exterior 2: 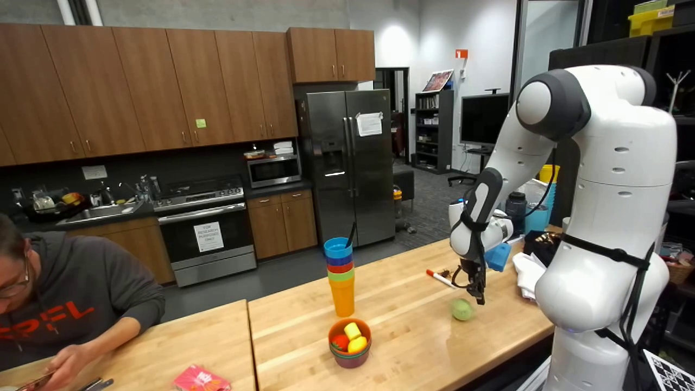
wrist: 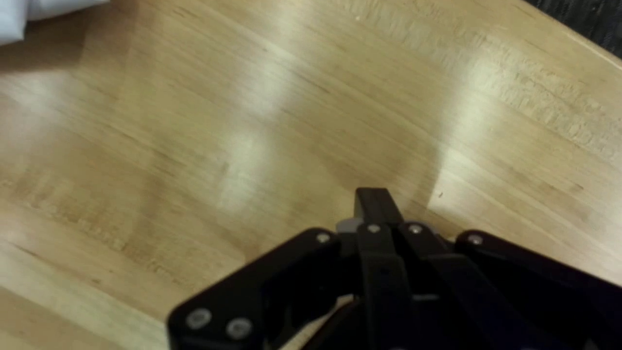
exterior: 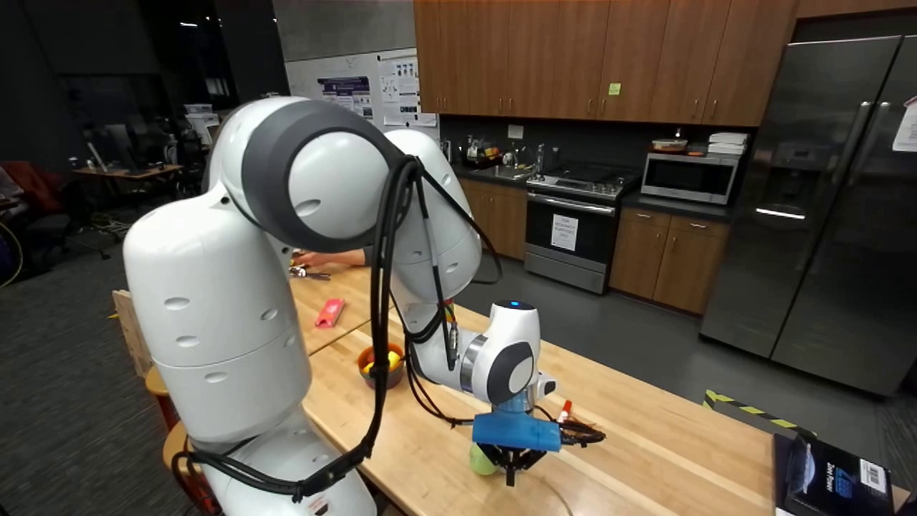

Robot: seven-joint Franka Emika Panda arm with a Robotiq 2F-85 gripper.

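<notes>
Pointing downward, low over the counter [exterior 2: 402, 342], with the jaws drawn together to their narrowest and the fingertips [wrist: 373, 201] set side by side in the wrist view. Hard to tell whether touching the counter at the tips. Nearest to a pale green ball [exterior: 482, 462], partly covered by the jaws in an exterior view and, in both exterior views, resting on the counter just beside them. Fitted above the jaws with a blue cover [exterior: 516, 431] and hung about with black cables [exterior: 584, 432]. Near, as well, to a white marker [exterior 2: 442, 280] with a red cap, lying on the counter alongside a brown clump [exterior 2: 447, 272] too small to make out, and to a crumpled white cloth [exterior 2: 528, 276]. In the wrist view, set against the counter, streaked with glare, with a white patch [wrist: 12, 19] at the top left corner and dark carpet [wrist: 593, 19] past the counter's edge at the top right. Well apart from a stack of cups [exterior 2: 342, 296], orange at the bottom and blue at the top, with a black stick [exterior 2: 352, 233] leaning out, and from a bowl [exterior 2: 350, 361] holding yellow pieces [exterior 2: 357, 345] and a red piece [exterior 2: 339, 343]. Farther off from a pink packet [exterior 2: 201, 378], lying beyond the seam [exterior 2: 251, 347] in the counter, and from a person [exterior 2: 92, 288] in a grey hooded top. Apart, too, from a black box [exterior: 834, 476] at the counter's end.
</notes>
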